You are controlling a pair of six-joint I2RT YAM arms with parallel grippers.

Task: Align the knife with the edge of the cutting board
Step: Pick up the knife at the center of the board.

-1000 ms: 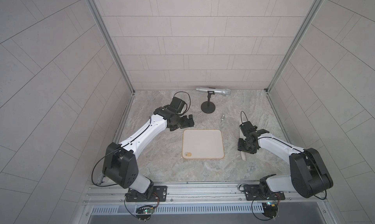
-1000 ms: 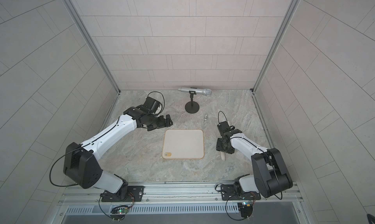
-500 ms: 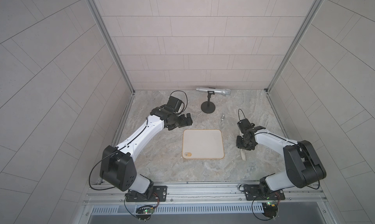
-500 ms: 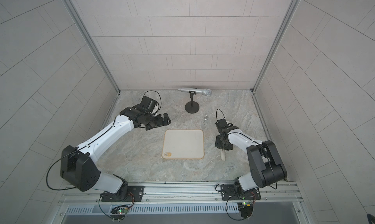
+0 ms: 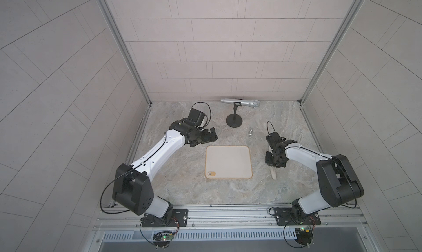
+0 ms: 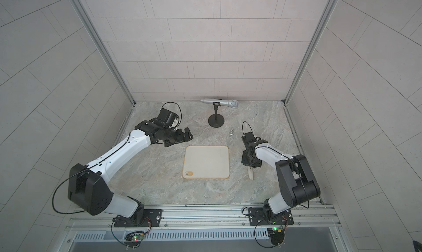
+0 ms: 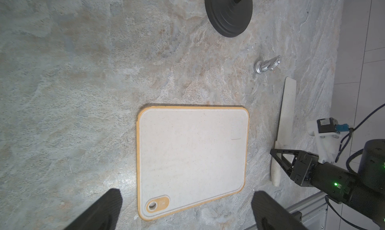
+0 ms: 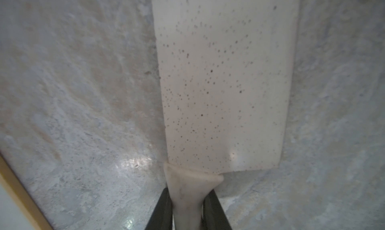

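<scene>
Grey-beige tiled walls close in a marbled stone table. On my feed, a near-square cream cutting board with a thin tan rim lies flat at the middle of the table, its small oval hole at the corner nearest the left arm's base.

The knife, a cleaver with a broad pale speckled blade and a beige handle, lies to the board's right. A strip of bare table separates them. Its blade points toward the back wall and runs roughly along the board's right edge.

The right pincer is pinching the handle just behind the blade, one black finger on each side. I cannot tell whether the blade touches the table.

The left pincer hovers beyond the board's far left corner, its fingers spread wide and holding nothing.

A silver microphone on a black round-based stand stands by the back wall. A small silver metal fitting lies between it and the knife.
</scene>
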